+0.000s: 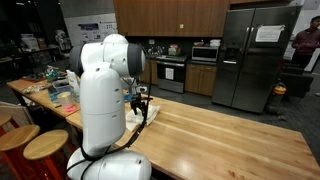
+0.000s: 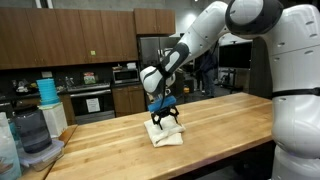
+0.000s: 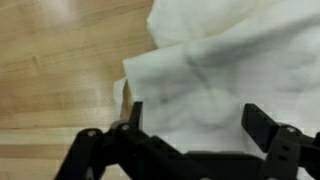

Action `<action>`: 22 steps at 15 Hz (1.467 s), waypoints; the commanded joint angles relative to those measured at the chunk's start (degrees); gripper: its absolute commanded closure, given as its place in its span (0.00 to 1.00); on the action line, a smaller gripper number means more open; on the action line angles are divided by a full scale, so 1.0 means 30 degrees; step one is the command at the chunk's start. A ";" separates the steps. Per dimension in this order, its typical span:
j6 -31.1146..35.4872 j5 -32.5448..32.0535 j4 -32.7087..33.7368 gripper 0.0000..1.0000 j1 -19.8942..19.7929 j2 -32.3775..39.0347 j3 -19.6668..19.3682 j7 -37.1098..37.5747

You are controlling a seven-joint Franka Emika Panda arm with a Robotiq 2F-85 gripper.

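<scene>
A white cloth (image 2: 166, 134) lies crumpled on the wooden table (image 2: 220, 125). It fills most of the wrist view (image 3: 220, 60). My gripper (image 2: 165, 120) hangs right over the cloth, fingers pointing down. In the wrist view the two black fingers (image 3: 197, 122) stand wide apart with the cloth between and below them, and nothing is clamped. In an exterior view the gripper (image 1: 141, 104) shows just past the arm's white body, above the cloth (image 1: 143, 113).
A blender jar (image 2: 31, 136) and stacked blue cups (image 2: 47, 90) stand at one table end. Clutter (image 1: 55, 88) covers the far end of the table. Wooden stools (image 1: 45, 146) stand beside it. A fridge (image 1: 250, 58), a stove and cabinets lie behind.
</scene>
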 commanded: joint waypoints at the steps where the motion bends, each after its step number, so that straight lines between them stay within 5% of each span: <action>1: 0.0229 0.0092 0.0358 0.00 0.0006 -0.0509 -0.0044 0.0837; 11: 0.4008 -0.3214 0.0559 0.00 0.0178 -0.0262 -0.0189 0.2297; 15: 0.6169 -0.1358 0.0208 0.00 -0.0106 -0.0142 0.0090 0.1223; 22: 0.6868 0.2714 0.0201 0.00 -0.0288 0.0499 0.0119 -0.1286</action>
